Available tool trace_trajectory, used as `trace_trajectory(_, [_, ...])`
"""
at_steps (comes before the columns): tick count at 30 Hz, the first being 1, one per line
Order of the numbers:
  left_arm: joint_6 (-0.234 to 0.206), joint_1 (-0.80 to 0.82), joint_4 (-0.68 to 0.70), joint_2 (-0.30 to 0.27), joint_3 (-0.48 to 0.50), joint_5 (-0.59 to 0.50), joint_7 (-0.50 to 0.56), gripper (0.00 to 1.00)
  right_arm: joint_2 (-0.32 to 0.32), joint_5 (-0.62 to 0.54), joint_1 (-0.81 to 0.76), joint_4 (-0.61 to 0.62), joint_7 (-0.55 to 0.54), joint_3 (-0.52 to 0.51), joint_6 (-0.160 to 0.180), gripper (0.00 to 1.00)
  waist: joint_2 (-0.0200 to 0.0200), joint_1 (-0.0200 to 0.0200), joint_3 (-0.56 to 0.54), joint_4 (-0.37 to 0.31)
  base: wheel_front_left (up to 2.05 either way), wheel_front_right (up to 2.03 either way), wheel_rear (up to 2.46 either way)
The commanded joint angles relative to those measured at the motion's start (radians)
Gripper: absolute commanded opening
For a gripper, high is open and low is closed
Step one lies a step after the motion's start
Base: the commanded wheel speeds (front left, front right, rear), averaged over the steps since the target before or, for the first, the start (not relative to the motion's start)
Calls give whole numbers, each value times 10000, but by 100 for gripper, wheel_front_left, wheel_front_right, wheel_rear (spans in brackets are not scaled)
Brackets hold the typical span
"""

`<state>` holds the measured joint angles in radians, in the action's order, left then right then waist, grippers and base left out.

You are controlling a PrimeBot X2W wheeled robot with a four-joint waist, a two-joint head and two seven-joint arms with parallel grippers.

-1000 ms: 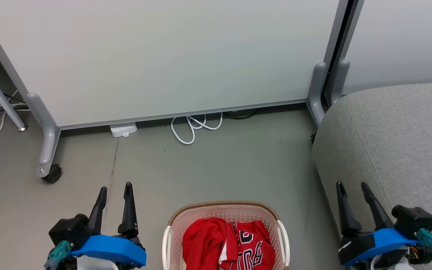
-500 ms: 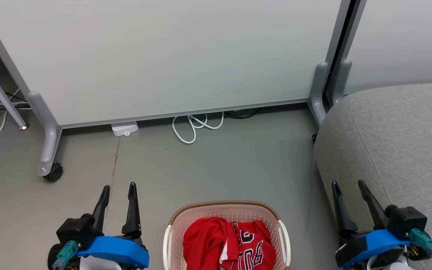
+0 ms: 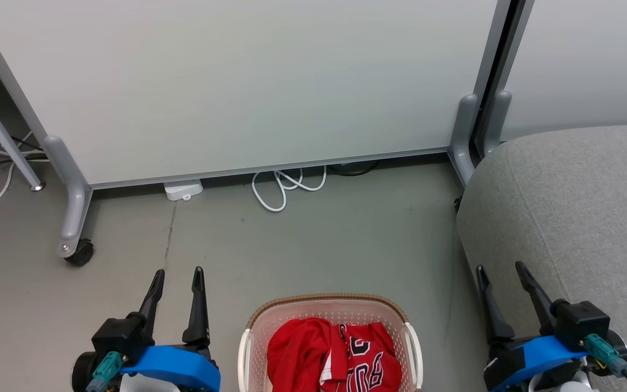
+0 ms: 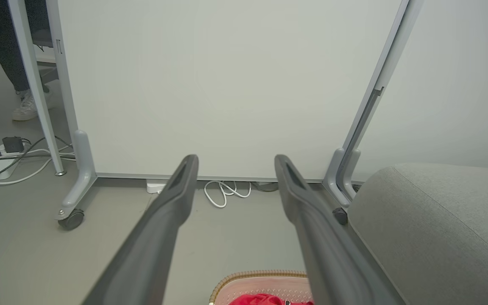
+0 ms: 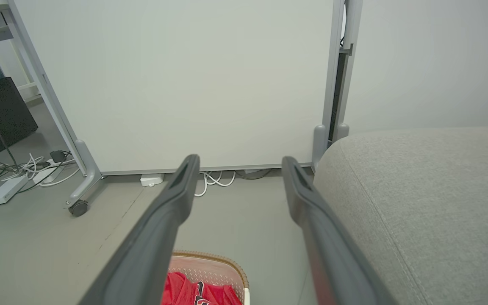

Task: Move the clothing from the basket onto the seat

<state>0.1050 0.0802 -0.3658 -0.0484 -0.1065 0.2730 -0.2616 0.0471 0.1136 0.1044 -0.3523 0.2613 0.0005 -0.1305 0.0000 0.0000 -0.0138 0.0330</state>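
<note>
The left hand (image 3: pixel 179 271), two long dark fingers on a blue and black mount, sits at the lower left of the head view with its fingers spread apart, seen against the smooth grey floor (image 3: pixel 346 239). The right hand (image 3: pixel 499 267), built the same way, sits at the lower right with its fingers likewise spread, in front of the rounded near edge of the large grey fabric seat (image 3: pixel 591 207), which takes up the right side of the frame and carries a stitched seam. Between the two hands, at the bottom centre, the cream-white perforated plastic basket (image 3: pixel 324 299), with a brown woven-look rim and white side handles, stands on the floor near the seat but apart from it. The clothing lies inside the basket: the plain red shirt (image 3: pixel 297 354) on the left and the red jersey (image 3: pixel 370 367) with black-and-white lettering and white trim on the right, the two touching. Across the upper frame stands a pale white partition panel (image 3: pixel 237 81) on grey legs, one ending in a black caster (image 3: pixel 80 253) at the left. A looped white cable (image 3: pixel 281 190) and a small white box (image 3: pixel 183 190) lie on the floor at the panel's lower edge. In the left wrist view the basket's far rim shows at the bottom edge between the fingers, and a person's foot in a white shoe (image 4: pixel 26 110) appears at the upper left.
</note>
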Motion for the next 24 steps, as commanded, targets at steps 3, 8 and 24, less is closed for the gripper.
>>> trace_trajectory(3, [-47, 97, -22, -34, 20, -7, -52, 100, 58, 21, 147, -10, 52, 27, -4, 100, 0, 0, 27, 4, 0, 0, 0])
trace_trajectory(8, [-51, 59, -13, -34, 62, 20, -52, 100, 58, 40, 132, -22, 53, 13, -4, 100, 0, 0, 57, -7, 0, 0, 0])
trace_trajectory(24, [-41, 167, -267, -28, 106, 28, -50, 100, 55, 171, 414, 153, 52, 272, -3, 100, 0, 0, 807, -796, 0, 0, 0])
